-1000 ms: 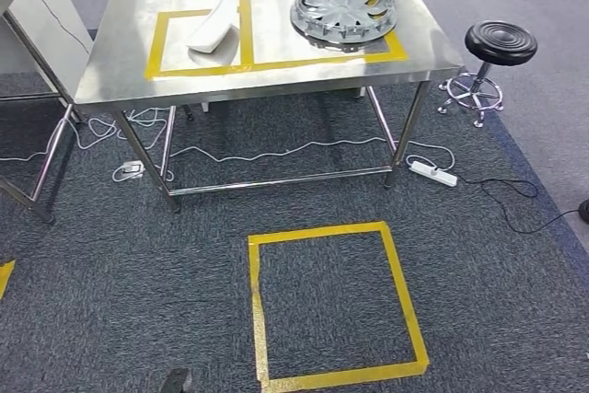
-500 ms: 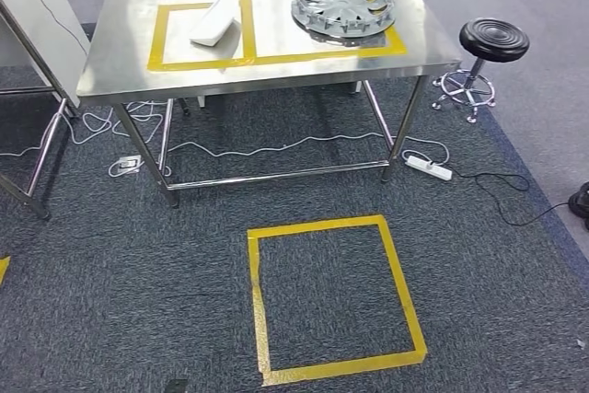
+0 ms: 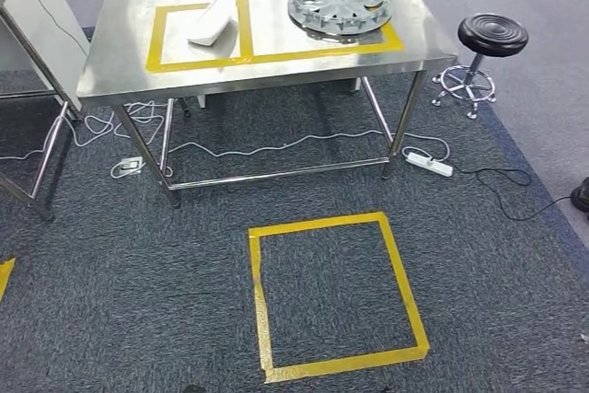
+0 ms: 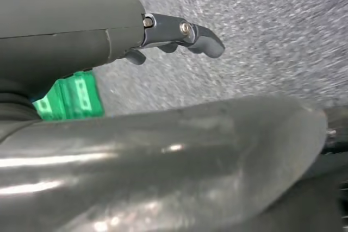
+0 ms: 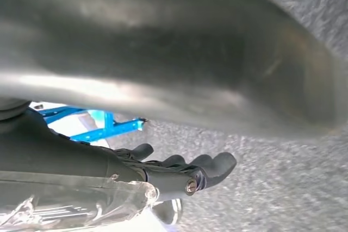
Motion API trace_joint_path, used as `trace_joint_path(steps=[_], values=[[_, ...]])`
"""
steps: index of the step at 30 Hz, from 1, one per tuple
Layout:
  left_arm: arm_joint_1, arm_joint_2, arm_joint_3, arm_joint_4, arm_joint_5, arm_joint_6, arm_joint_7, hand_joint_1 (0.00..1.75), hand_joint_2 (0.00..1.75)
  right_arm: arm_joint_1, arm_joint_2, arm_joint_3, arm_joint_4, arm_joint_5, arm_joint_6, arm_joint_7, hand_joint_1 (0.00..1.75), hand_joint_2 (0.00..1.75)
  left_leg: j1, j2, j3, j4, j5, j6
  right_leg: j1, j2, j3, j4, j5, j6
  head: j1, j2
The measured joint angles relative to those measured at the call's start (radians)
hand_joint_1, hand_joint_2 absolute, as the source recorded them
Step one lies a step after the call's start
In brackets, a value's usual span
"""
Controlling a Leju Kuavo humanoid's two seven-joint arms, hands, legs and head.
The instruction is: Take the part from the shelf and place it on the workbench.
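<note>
Steel bench [image 3: 125, 52] on grey carpet, seen slightly farther off than one second ago: a camera shift, the things on it unmoved. A yellow tape square [image 3: 333, 296] marks the floor before it. A silver wheel-cover part [image 3: 340, 4] lies in the bench's right taped field; a white part [image 3: 213, 20] lies in the left. A black stool [image 3: 491, 36] stands at right. Left hand [image 4: 180, 33] and right hand [image 5: 193, 172] hang over carpet, fingers loosely extended and slightly apart, holding nothing. No legible writing.
</note>
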Motion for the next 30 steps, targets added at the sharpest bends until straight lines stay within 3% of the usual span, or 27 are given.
trace_joint_path(steps=[2,5,6,7,9,11,13,15,17,20,21,22,23,24,27,28,30], values=[[-0.001,0.001,-0.013,0.001,-0.005,-0.007,0.013,0.00,0.00,0.002,0.000,0.000,0.000,-0.001,0.000,0.003,0.00,0.00,0.002,-0.001,-0.015,0.034,-0.029,-0.013,-0.005,0.010,-0.003,-0.004,0.007,-0.011,-0.002,0.000],[-0.002,0.002,-0.028,0.002,-0.010,-0.009,0.028,0.00,0.00,0.004,0.000,-0.001,0.000,-0.002,0.001,0.004,0.00,0.00,0.007,-0.004,-0.097,0.214,-0.127,-0.026,-0.008,0.027,-0.012,-0.004,0.014,-0.018,-0.005,0.000],[-0.002,0.003,-0.032,0.003,-0.012,-0.008,0.032,0.00,0.00,0.005,0.000,-0.001,0.000,-0.002,0.001,0.004,0.00,0.00,0.008,-0.004,-0.120,0.263,-0.141,-0.028,-0.008,0.034,-0.014,-0.004,0.015,-0.018,-0.004,0.000],[-0.002,0.003,-0.034,0.003,-0.013,-0.008,0.034,0.00,0.00,0.006,0.000,-0.001,0.000,-0.002,0.001,0.004,0.00,0.00,0.010,-0.005,-0.127,0.277,-0.136,-0.029,-0.009,0.042,-0.015,-0.004,0.017,-0.016,-0.004,0.000],[-0.002,0.004,-0.036,0.004,-0.014,-0.008,0.035,0.00,0.00,0.006,0.000,-0.001,0.000,-0.003,0.002,0.004,0.00,0.00,0.013,-0.013,-0.087,0.201,-0.078,-0.029,-0.012,0.062,-0.017,-0.004,0.020,-0.011,-0.004,0.000],[-0.002,0.005,-0.038,0.004,-0.014,-0.008,0.035,0.00,0.00,0.004,0.000,-0.001,0.000,-0.003,0.002,0.004,0.00,0.00,0.022,-0.056,-0.021,0.071,-0.025,-0.028,-0.013,0.085,-0.022,-0.001,0.023,-0.001,-0.005,0.000],[-0.004,0.005,-0.041,0.005,-0.016,-0.008,0.035,0.00,0.00,0.002,0.000,-0.002,0.000,-0.003,0.002,0.004,0.00,0.00,0.025,-0.087,0.008,0.007,-0.014,-0.023,-0.013,0.104,-0.032,0.000,0.028,0.012,-0.004,0.000],[-0.004,0.006,-0.045,0.005,-0.017,-0.007,0.035,0.00,0.00,0.005,0.000,-0.004,0.000,-0.004,0.003,0.004,0.00,0.00,0.022,-0.072,0.008,0.002,-0.013,-0.009,-0.017,0.117,-0.042,-0.005,0.034,0.026,-0.003,0.000],[-0.004,0.006,-0.051,0.005,-0.019,-0.006,0.034,0.00,0.00,0.008,-0.001,-0.008,0.000,-0.005,0.005,0.004,0.00,0.00,0.022,-0.051,0.007,-0.002,-0.008,0.006,-0.018,0.090,-0.059,0.023,0.014,0.035,0.001,0.000],[-0.001,0.008,-0.057,0.005,-0.021,-0.005,0.031,0.00,0.00,0.004,-0.001,-0.013,0.000,-0.006,0.005,0.006,0.00,0.00,0.018,-0.011,0.007,-0.004,-0.007,0.018,-0.017,0.029,-0.137,0.203,-0.085,0.042,0.008,0.000],[0.000,0.008,-0.058,0.005,-0.021,-0.004,0.031,0.00,0.00,0.004,-0.001,-0.014,0.000,-0.006,0.005,0.006,0.00,0.00,0.016,0.003,0.007,-0.004,-0.007,0.019,-0.017,0.023,-0.161,0.259,-0.107,0.043,0.008,0.000],[0.001,0.009,-0.058,0.005,-0.022,-0.003,0.030,0.00,0.00,0.005,-0.001,-0.015,0.000,-0.007,0.005,0.006,0.00,0.00,0.015,0.016,0.007,-0.004,-0.008,0.019,-0.017,0.019,-0.168,0.284,-0.112,0.044,0.008,0.000],[0.001,0.009,-0.058,0.005,-0.023,-0.002,0.028,0.00,0.00,0.006,-0.001,-0.016,0.000,-0.007,0.005,0.006,0.00,0.00,0.015,0.027,0.008,-0.003,-0.008,0.019,-0.017,0.014,-0.156,0.269,-0.097,0.045,0.008,0.000],[0.000,0.009,-0.059,0.005,-0.024,0.000,0.028,0.00,0.00,0.007,-0.001,-0.016,0.000,-0.007,0.005,0.006,0.00,0.00,0.015,0.038,0.009,-0.003,-0.009,0.017,-0.017,0.005,-0.125,0.217,-0.069,0.044,0.008,0.000],[-0.001,0.010,-0.059,0.005,-0.026,0.001,0.026,0.00,0.00,0.002,-0.001,-0.017,0.000,-0.007,0.006,0.005,0.00,0.00,0.008,0.066,0.014,0.003,-0.016,0.004,-0.013,-0.053,-0.024,0.037,-0.002,0.034,0.008,0.000],[-0.001,0.010,-0.059,0.005,-0.027,0.002,0.026,0.00,0.00,0.000,-0.001,-0.017,0.000,-0.006,0.006,0.005,0.00,0.00,0.006,0.074,0.015,0.004,-0.017,-0.002,-0.010,-0.061,-0.014,0.015,0.003,0.028,0.006,0.000],[-0.003,0.010,-0.059,0.005,-0.027,0.004,0.025,0.00,0.00,0.000,-0.001,-0.018,0.000,-0.007,0.008,0.004,0.00,0.00,0.006,0.091,0.018,0.002,-0.017,-0.013,-0.007,-0.041,-0.019,0.012,0.006,0.015,0.004,0.000]])
